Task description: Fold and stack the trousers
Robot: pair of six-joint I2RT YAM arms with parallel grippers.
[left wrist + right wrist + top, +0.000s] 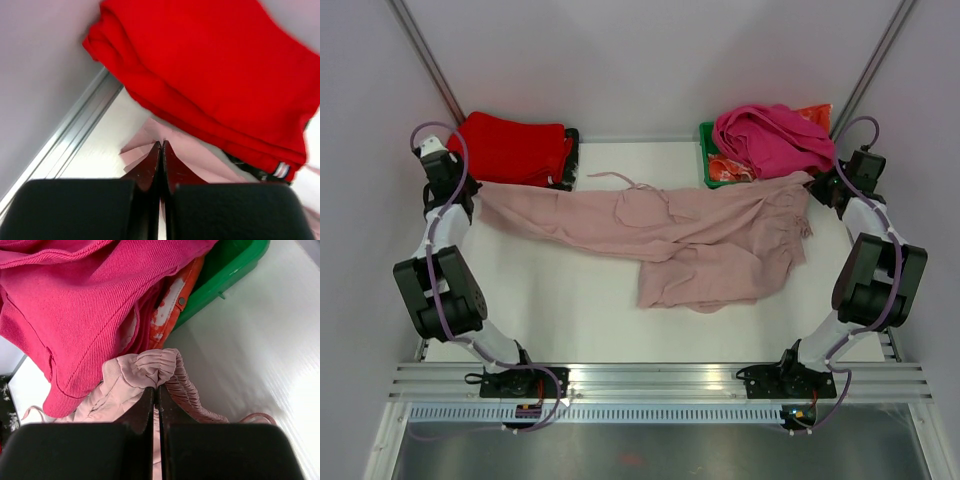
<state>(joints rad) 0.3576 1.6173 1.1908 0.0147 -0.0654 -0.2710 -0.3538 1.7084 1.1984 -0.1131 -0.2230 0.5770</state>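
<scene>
1. Green bin (pixel 706 150): mostly buried under the magenta garment (pixel 770 138).
2. Red garments (pixel 210 75) run off the left wrist view at 12 and 3 o'clock.
3. The trousers (pixel 700 240): 9 o'clock tip hidden by the left gripper (pixel 472 192).

Thin matt cloth trousers (pixel 700 240); ribbed cloth magenta garment (pixel 75 300); glossy plastic green bin (pixel 235 265); smooth, sheeny table (pixel 260 355).

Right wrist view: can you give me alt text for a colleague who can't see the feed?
The right gripper is shut on the gathered waistband of the pale pink trousers, over the white table. Behind it, a magenta garment is heaped over a green bin.
</scene>
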